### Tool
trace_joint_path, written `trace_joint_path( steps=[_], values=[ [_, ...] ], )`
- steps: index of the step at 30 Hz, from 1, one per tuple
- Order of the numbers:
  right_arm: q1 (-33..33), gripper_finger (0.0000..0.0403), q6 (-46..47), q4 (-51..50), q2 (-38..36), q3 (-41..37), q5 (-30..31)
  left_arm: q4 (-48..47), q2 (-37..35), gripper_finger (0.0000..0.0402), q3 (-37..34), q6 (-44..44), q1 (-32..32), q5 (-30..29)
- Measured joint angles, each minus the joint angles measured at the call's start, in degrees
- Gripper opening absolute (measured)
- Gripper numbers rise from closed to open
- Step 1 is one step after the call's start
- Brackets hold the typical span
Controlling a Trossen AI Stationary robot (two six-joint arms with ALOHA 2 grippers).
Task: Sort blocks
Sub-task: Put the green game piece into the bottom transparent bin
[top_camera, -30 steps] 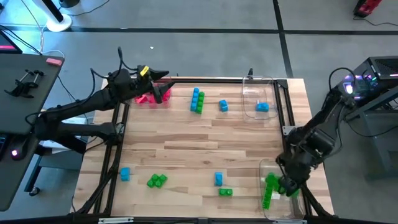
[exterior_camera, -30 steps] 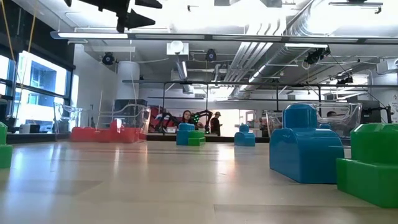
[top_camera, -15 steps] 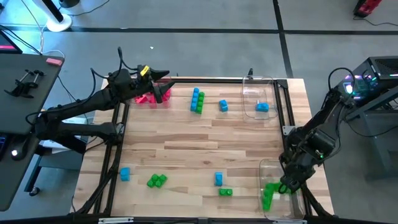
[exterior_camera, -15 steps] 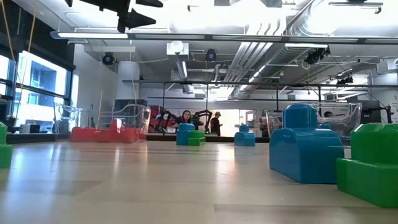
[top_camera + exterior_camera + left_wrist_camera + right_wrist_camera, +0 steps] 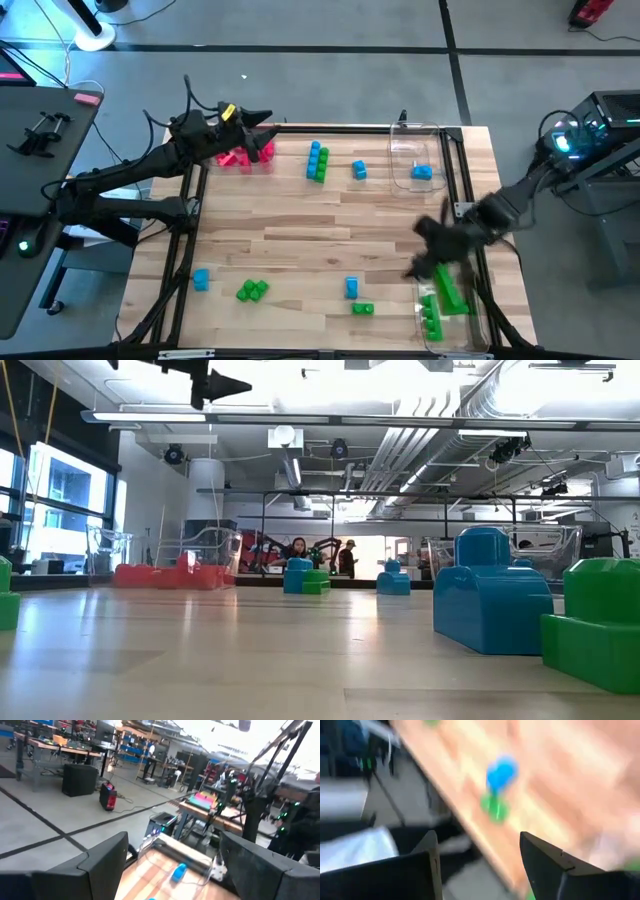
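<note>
My right gripper (image 5: 420,258) hangs open above the table just left of the near-right clear tray (image 5: 428,268), which holds green blocks (image 5: 447,298). Its wrist view shows a blue block (image 5: 501,772) and a green block (image 5: 495,808) on the wood beyond the open fingers (image 5: 477,837). My left gripper (image 5: 262,135) is open over the far-left tray of red blocks (image 5: 238,158), with nothing between its fingers (image 5: 172,837). A blue-and-green bar (image 5: 317,160), blue blocks (image 5: 359,170) (image 5: 351,287) (image 5: 201,279) and green blocks (image 5: 252,290) (image 5: 362,309) lie loose on the table.
A clear tray (image 5: 408,140) at the far right holds one blue block (image 5: 421,172). A black frame (image 5: 330,128) runs along the table's edges. Bare wood (image 5: 320,230) fills the middle. People stand in the room far beyond the table (image 5: 300,550).
My right gripper has opened. The gripper has then swung out of the tray toward the table's left and far edge.
</note>
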Motion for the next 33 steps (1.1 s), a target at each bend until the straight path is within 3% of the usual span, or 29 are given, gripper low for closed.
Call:
trace_joint_path(
  steps=[4,10,15,17,19,23,28,33],
  values=[
    [-13.5,0.0160,-18.2,3.8,1.6,0.0,1.2,1.9,0.0,0.0300,0.0,-2.8,-0.1,3.0],
    [-31.6,0.0160,-45.6,18.9,10.6,0.0,-6.3,2.9,-0.2,0.0300,0.0,-10.1,-0.1,10.6],
    [-40.9,0.0160,-57.0,32.5,20.0,0.0,-18.8,1.7,-1.7,0.0300,0.0,-18.5,-0.6,25.7],
    [-43.7,0.0160,-59.5,34.3,22.3,0.0,-24.2,-2.0,-2.6,0.0297,0.0,-21.6,-2.2,31.7],
    [-46.1,0.0160,-61.3,34.3,23.5,0.0,-26.8,-8.7,-3.4,0.0291,0.0,-24.5,-5.1,33.5],
    [-50.6,0.0160,-66.3,33.6,22.6,0.0,-27.3,-28.8,-3.8,0.0283,0.0,-27.3,-15.4,28.0],
    [-56.3,0.0160,-70.0,33.4,19.2,0.0,-27.3,-53.3,-2.1,0.0282,0.0,-37.3,-33.9,11.7],
    [-59.6,0.0160,-73.2,33.0,17.7,0.0,-27.3,-56.3,1.8,0.0281,-0.1,-55.8,-52.7,1.0]
  ],
)
